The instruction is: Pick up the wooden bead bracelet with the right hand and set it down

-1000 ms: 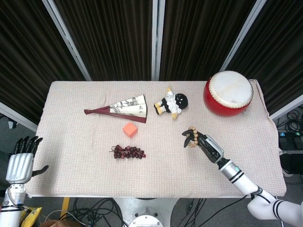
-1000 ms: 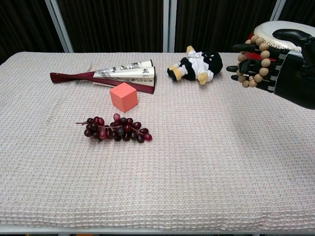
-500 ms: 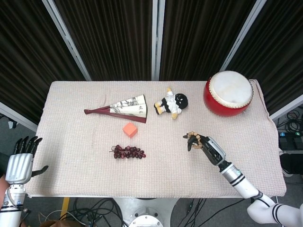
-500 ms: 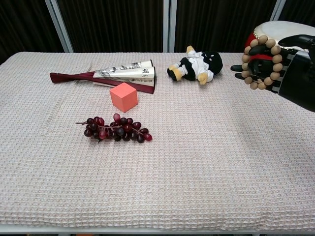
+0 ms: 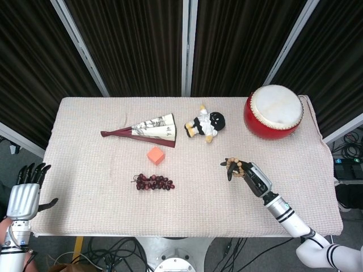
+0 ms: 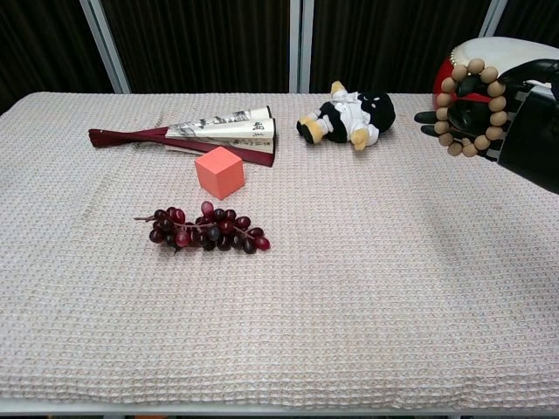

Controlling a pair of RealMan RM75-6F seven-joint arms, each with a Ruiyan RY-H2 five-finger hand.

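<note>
The wooden bead bracelet point(image 6: 473, 106) is a ring of tan beads looped over the dark fingers of my right hand point(image 6: 515, 122), which holds it up above the cloth at the right side. In the head view the bracelet point(image 5: 236, 166) shows small at the tips of the right hand point(image 5: 253, 178), between the table's middle and its right edge. My left hand point(image 5: 25, 192) hangs off the table's left front corner with its fingers apart and nothing in it.
A red drum point(image 5: 274, 111) stands at the back right, a plush doll point(image 5: 206, 124) at back centre, a folding fan point(image 5: 142, 130) to its left. An orange cube point(image 5: 156, 154) and a grape bunch point(image 5: 154, 182) lie mid-table. The beige cloth point(image 5: 85, 170) covers the table.
My right hand has drawn slightly right with the bracelet, and the bracelet sits at about the same height in the chest view. The left hand has not moved.
</note>
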